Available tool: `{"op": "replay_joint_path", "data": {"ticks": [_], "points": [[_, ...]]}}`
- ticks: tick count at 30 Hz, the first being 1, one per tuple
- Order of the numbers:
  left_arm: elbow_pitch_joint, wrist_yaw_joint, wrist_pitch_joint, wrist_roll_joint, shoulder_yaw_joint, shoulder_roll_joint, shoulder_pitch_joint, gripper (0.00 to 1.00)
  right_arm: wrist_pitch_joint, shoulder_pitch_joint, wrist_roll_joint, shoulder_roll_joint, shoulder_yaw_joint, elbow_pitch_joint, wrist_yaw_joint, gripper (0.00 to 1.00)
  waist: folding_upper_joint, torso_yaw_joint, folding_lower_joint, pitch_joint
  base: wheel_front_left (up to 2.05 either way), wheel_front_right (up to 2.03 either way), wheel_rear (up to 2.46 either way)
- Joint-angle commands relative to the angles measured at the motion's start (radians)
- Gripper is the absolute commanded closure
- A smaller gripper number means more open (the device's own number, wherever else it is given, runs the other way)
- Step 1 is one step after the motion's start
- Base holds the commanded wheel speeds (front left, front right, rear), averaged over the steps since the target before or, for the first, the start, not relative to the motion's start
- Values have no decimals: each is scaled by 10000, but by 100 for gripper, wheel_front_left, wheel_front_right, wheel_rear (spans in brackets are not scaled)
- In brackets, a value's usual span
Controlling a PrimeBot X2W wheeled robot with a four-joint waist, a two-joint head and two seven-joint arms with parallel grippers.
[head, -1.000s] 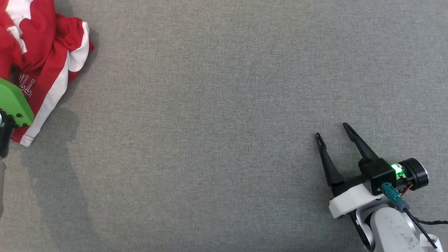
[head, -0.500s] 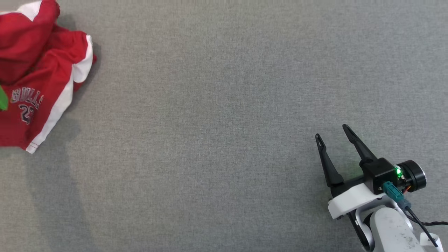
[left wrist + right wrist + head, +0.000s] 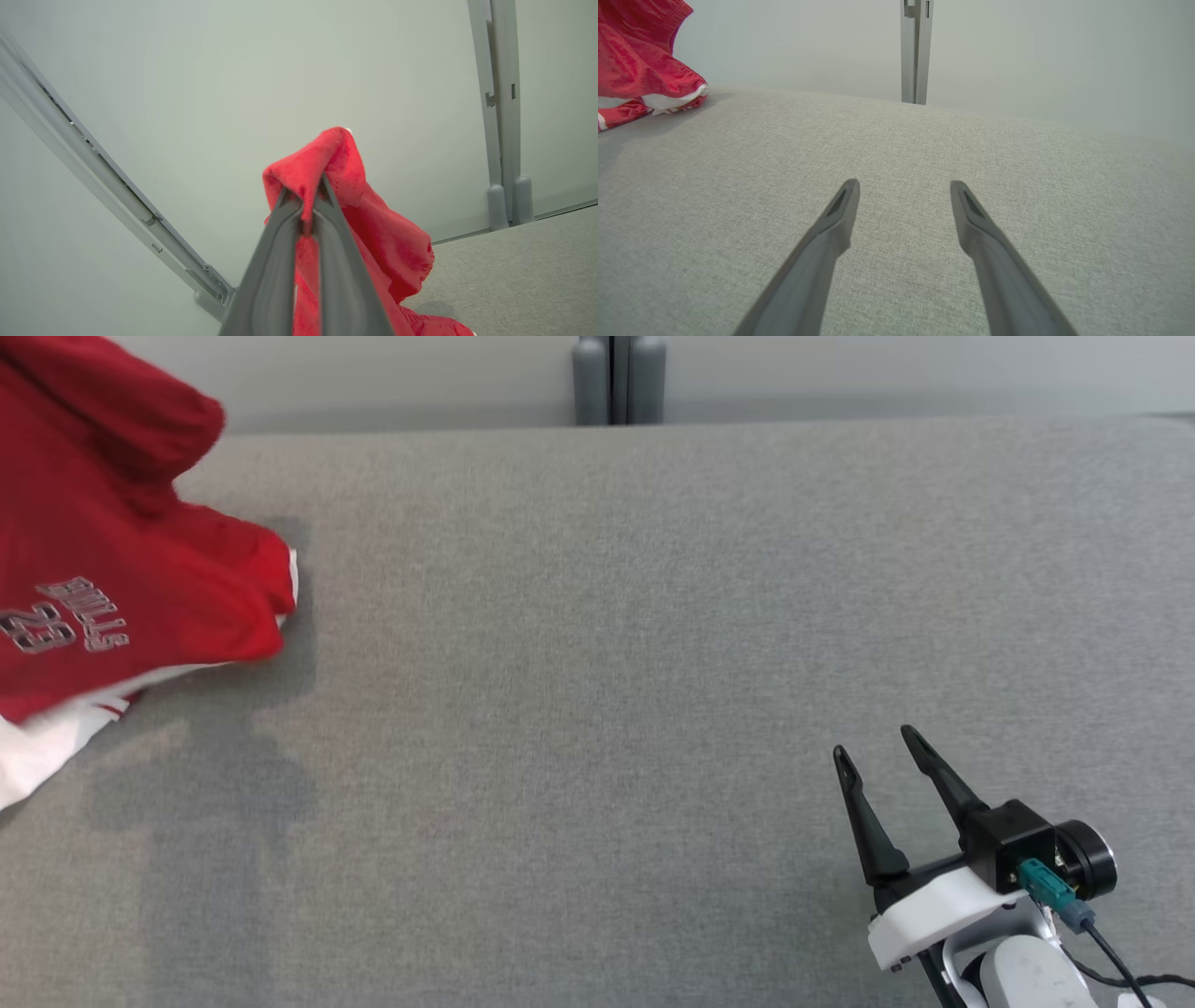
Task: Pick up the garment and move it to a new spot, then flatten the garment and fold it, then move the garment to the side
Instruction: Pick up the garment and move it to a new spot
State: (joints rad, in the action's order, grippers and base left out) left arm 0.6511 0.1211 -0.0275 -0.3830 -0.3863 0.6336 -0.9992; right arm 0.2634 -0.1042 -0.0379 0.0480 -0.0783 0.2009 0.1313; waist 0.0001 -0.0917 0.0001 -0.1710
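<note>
Fingers (image 3: 275, 266) of the left gripper (image 3: 306, 193) pinch shut on the red garment (image 3: 112, 579), now hoisted from its heap over the tabletop's (image 3: 597, 663) left edge, ready for carrying. The right gripper (image 3: 873, 741) waits, spread and empty.

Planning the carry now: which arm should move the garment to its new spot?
Left. The left end effector is shut on the garment; the right end effector sits open, far across the table.

You get bright, even, diffuse light. Far left of the right pincer (image 3: 873, 741), the garment (image 3: 112, 569) smears with motion blur and drops a soft shadow on the tabletop (image 3: 597, 663). Beyond that pincer's tips, your wrist lens bows the tabletop's far edge.
</note>
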Motion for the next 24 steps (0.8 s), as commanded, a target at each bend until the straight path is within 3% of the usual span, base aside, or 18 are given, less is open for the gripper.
{"op": "replay_joint_path", "data": {"ticks": [1,6,14,18,24], "points": [[-305,34,24,58,-158,38,-257,100,21,206,-121,40,32,44,-10,0,-1,534,-1,823,0,0,0],[-1363,79,-27,34,-832,-288,-602,100,21,410,-265,43,154,117,-10,0,-1,943,-1,1246,0,0,0],[-2555,97,-360,-451,-2022,-1439,-763,100,21,512,-360,42,518,123,-10,0,-1,1543,-1,1511,0,0,0],[-2650,95,-755,-872,-2267,-2080,-277,100,21,499,-404,42,713,72,-10,0,-1,1773,-1,1480,0,0,0],[-2217,-384,-2046,-1552,-2064,-3032,1492,100,21,542,-459,39,1060,64,-10,0,-1,1925,-1,1352,0,0,0]]}}
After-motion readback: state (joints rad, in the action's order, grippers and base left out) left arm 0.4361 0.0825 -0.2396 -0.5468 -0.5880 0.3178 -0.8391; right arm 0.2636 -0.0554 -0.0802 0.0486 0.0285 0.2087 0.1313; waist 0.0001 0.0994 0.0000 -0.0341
